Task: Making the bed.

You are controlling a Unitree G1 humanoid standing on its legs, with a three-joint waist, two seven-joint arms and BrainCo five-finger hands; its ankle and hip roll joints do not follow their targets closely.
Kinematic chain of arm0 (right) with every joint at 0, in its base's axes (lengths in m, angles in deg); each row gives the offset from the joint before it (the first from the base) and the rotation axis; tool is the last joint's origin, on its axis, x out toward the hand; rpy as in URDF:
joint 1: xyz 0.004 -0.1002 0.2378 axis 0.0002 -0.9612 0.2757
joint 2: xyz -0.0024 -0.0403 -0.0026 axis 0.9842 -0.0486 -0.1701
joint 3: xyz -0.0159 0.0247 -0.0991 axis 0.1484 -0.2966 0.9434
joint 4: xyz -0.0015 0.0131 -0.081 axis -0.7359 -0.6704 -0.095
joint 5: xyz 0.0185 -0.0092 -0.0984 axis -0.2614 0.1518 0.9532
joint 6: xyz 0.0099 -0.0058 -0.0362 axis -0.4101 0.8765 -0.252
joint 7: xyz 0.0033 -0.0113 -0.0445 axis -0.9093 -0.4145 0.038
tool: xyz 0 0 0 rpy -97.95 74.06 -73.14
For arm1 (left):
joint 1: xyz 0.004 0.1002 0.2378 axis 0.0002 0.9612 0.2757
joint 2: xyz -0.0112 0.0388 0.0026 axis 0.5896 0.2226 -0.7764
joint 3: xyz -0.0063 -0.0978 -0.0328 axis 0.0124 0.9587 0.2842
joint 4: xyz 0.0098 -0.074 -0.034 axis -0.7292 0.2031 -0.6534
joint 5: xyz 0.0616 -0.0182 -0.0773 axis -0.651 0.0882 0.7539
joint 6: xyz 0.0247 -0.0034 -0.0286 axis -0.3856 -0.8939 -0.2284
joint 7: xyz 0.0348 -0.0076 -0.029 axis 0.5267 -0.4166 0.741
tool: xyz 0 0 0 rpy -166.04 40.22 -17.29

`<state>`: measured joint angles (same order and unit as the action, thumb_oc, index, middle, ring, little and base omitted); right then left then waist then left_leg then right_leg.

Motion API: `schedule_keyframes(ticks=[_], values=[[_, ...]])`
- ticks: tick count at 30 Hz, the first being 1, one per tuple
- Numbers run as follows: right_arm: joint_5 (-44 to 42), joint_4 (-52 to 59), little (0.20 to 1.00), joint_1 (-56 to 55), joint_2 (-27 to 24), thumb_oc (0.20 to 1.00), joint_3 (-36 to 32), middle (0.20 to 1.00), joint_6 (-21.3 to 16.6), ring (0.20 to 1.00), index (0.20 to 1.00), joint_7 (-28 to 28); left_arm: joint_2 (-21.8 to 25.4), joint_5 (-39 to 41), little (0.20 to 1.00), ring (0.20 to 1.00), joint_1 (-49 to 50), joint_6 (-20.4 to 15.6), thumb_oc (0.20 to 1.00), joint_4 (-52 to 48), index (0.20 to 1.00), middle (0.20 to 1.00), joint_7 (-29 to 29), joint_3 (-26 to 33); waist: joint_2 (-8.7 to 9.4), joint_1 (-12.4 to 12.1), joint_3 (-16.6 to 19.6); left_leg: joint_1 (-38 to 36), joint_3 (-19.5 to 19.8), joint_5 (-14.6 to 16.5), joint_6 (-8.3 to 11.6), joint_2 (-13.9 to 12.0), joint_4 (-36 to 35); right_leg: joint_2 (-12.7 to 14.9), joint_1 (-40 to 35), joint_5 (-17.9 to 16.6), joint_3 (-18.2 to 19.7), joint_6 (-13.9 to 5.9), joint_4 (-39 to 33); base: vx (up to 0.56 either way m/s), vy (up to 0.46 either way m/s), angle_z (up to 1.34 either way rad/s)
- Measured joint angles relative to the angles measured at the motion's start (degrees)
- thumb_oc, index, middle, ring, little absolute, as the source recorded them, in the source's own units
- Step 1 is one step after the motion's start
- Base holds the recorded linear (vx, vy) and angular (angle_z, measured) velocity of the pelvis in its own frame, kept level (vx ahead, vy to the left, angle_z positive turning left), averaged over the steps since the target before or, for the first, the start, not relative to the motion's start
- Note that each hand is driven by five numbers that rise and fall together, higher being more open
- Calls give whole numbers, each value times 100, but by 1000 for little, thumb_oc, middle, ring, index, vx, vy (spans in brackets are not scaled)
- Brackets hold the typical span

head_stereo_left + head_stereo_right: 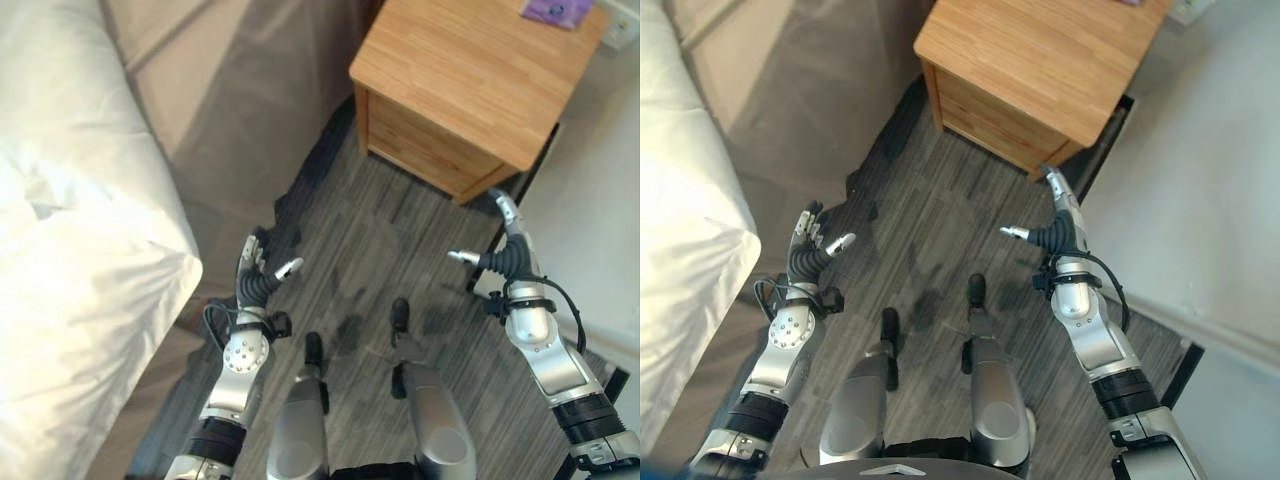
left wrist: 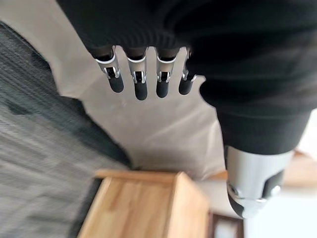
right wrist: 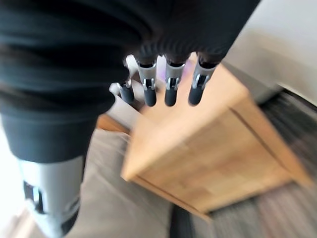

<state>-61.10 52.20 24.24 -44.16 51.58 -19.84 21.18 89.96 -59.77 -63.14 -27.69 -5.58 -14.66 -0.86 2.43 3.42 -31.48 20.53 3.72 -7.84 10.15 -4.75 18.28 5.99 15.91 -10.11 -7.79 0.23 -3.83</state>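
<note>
Left eye view has the robot standing on the dark plank floor (image 1: 400, 230) beside the bed (image 1: 210, 90), and nothing is in hand yet. The white duvet (image 1: 70, 250) lies bunched along the robot's left, its corner hanging over the beige mattress side. That corner looks like the piece to take hold of if the bed is to be made, and it sits just beside the left hand (image 1: 258, 268).

The left hand is raised in front of the body, palm turned inward, fingers straight and spread, thumb apart, holding nothing. It is near the duvet corner but not touching it. In its own wrist view the fingers (image 2: 140, 84) hang relaxed over the beige bed side and the floor.

On the other side, the right hand (image 1: 1055, 228) is up at a matching height, fingers extended toward the wooden nightstand (image 1: 470, 90), thumb sticking out to the side, empty too. It hovers over the floor just short of the nightstand, well apart from the bedding. A purple item (image 1: 556, 10) sits on the nightstand's far corner.

Both arms bent, forearms lifted: a ready pose, I'd judge, with the reach toward the duvet not yet begun.
</note>
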Motion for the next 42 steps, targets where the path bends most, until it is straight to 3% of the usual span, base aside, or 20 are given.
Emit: schedule_keyframes(ticks=[2, 3, 5, 7, 8, 9, 10, 14, 17, 21, 24, 26, 28, 32, 34, 36, 38, 40, 41, 42], values=[[34, -81, 1000, 170, 22, 1000, 81, 1000, 21, 1000, 1000, 19, -108, 98, 1000, 1000, -58, 9, 1000, 90, 1000, 1000, -54, 15, 0, -63, -3, 264, -356, 27, -5, -112, 237, -2, -10, 127, -88, 187, -18, 175, -169, 45], [222, -77, 1000, 233, 23, 1000, 110, 1000, 56, 1000, 1000, 28, -233, 145, 1000, 1000, -77, 9, 1000, 88, 1000, 1000, -81, 36, -21, -59, -3, 282, -919, 40, 8, -211, -213, 21, -10, 141, -270, 207, -18, 173, -84, 62], [247, -57, 1000, 227, 14, 1000, 98, 1000, 73, 1000, 1000, 48, -235, 152, 1000, 1000, -63, 10, 1000, 92, 1000, 1000, -87, 29, -56, -82, -8, 157, -1448, -79, -134, -215, -1080, 31, -65, 146, -462, 201, -45, 216, -27, 55], [272, -53, 1000, 95, -10, 1000, 63, 1000, 126, 1000, 1000, 62, -313, 151, 1000, 1000, -63, 17, 1000, 111, 1000, 1000, -78, 16, -329, -85, -12, -33, -2086, -242, -309, -301, -1740, -49, -300, 149, -773, 94, -135, 155, 11, 51], [286, -58, 1000, 33, -45, 1000, 25, 1000, 138, 1000, 1000, 63, -334, 150, 1000, 1000, -51, 16, 1000, 111, 1000, 1000, -74, 8, -424, -101, -11, -113, -2131, -240, -356, -347, -1850, -89, -374, 173, -855, 37, -146, 108, 32, 31], [402, -28, 1000, -155, -142, 1000, 53, 1000, 124, 1000, 1000, 58, -407, 151, 1000, 1000, 67, 16, 1000, 84, 1000, 1000, -73, -14, -811, -128, 19, -406, -2173, -176, -357, -580, -2049, -336, -538, 280, -882, -142, -149, 57, 36, 15], [436, -18, 1000, -203, -88, 1000, -23, 1000, 122, 1000, 1000, 80, -404, 151, 1000, 1000, 44, 31, 1000, 95, 1000, 1000, -59, -25, -864, -179, 12, -414, -2153, -191, -776, -501, -2161, -274, -506, 334, -884, -216, -88, 117, 42, 18], [438, 47, 1000, -424, -89, 1000, -17, 1000, 140, 1000, 1000, 59, -379, 151, 1000, 1000, 138, 44, 1000, 28, 1000, 1000, -24, 90, -855, -215, 21, -422, -2054, -182, -763, -28, -2341, 98, -567, 296, -788, -501, -115, 151, 52, 42], [438, 333, 1000, -396, -93, 1000, -88, 1000, 128, 1000, 1000, 28, -311, 152, 1000, 1000, 294, 51, 1000, 7, 1000, 1000, 50, 241, -829, -277, 25, -498, -2032, -165, -786, 132, -2351, 233, -712, 267, -769, -629, -168, 173, 29, 20], [431, 470, 1000, -359, -91, 1000, -485, 1000, 127, 1000, 1000, 17, -201, 202, 1000, 1000, 580, 50, 1000, -143, 1000, 1000, 155, 518, -539, -413, 146, -790, -1874, -85, -888, 158, -2354, 229, -1121, 333, -903, -719, -183, 205, 38, 20], [423, 508, 1000, -400, -100, 1000, -832, 1000, 125, 1000, 1000, 27, -20, 207, 1000, 1000, 726, 56, 1000, -155, 1000, 1000, 223, 588, -166, -524, 552, -786, -1810, -86, -937, 100, -2350, 152, -1162, 445, -997, -681, -182, 132, 49, 13], [421, 519, 1000, -409, -114, 1000, -961, 1000, 126, 1000, 1000, 29, -7, 207, 1000, 1000, 737, 60, 1000, -154, 1000, 1000, 269, 590, -86, -521, 645, -841, -1724, -147, -1034, 107, -2349, 138, -1277, 489, -1085, -668, -182, 63, 37, 28], [420, 632, 1000, -407, -110, 1000, -1082, 1000, 116, 1000, 1000, 1, 90, 207, 1000, 1000, 696, 61, 1000, -160, 1000, 1000, 354, 580, 103, -599, 893, -976, -1682, -99, -1038, 117, -2348, 136, -1450, 606, -1111, -696, -181, 121, 66, 19], [434, 730, 1000, -383, -311, 1000, -1091, 1000, 109, 1000, 1000, -54, 212, 204, 1000, 1000, 683, 67, 1000, -192, 1000, 1000, 424, 600, 192, -688, 1262, -1037, -1582, -10, -1022, 161, -2350, 159, -1561, 712, -1193, -731, -130, 137, 133, 14], [435, 712, 1000, -289, -649, 1000, -1083, 1000, 113, 1000, 1000, -171, 256, 194, 1000, 1000, 698, 91, 1000, -182, 1000, 1000, 466, 591, 138, -696, 1296, -1217, -1540, 64, -1050, 147, -2349, 241, -1540, 944, -1200, -813, 365, 214, 159, 13], [433, 714, 1000, -221, -962, 1000, -1083, 1000, 112, 1000, 1000, -227, 337, 191, 1000, 1000, 683, 126, 1000, -167, 1000, 1000, 490, 560, 152, -657, 1365, -1378, -1426, 217, -1121, 171, -2308, 369, -1437, 1145, -985, -975, 1098, 188, 118, 19], [427, 714, 1000, -98, -1307, 1000, -1080, 1000, 107, 1000, 1000, -261, 468, 190, 1000, 1000, 611, 126, 1000, -158, 1000, 1000, 492, 488, 85, -526, 1447, -1486, -1215, 171, -1211, 128, -2343, 503, -901, 1440, -603, -1217, 2391, 208, 28, 42], [400, 707, 1000, 74, -1423, 1000, -1016, 1000, 113, 1000, 1000, -257, 586, 193, 1000, 1000, 552, 125, 1000, -149, 1000, 1000, 483, 485, 190, -507, 1522, -1482, -1085, 175, -1228, 175, -2339, 477, -729, 1559, -352, -1184, 2399, 307, -42, 36], [375, 676, 1000, 390, -1763, 1000, -904, 1000, 121, 1000, 1000, -264, 588, 198, 1000, 1000, 393, 127, 1000, -132, 1000, 1000, 466, 489, 178, -504, 1515, -1448, -874, 92, -1287, 174, -2351, 283, -625, 1677, -30, -1041, 2124, 198, -59, 57], [372, 597, 1000, 650, -1969, 1000, -832, 1000, 122, 1000, 1000, -263, 590, 199, 1000, 1000, 306, 126, 1000, -127, 1000, 1000, 463, 454, 178, -462, 1518, -1426, -731, 67, -1285, 175, -2351, 140, -634, 1674, 200, -1029, 1713, 286, -115, 78]])
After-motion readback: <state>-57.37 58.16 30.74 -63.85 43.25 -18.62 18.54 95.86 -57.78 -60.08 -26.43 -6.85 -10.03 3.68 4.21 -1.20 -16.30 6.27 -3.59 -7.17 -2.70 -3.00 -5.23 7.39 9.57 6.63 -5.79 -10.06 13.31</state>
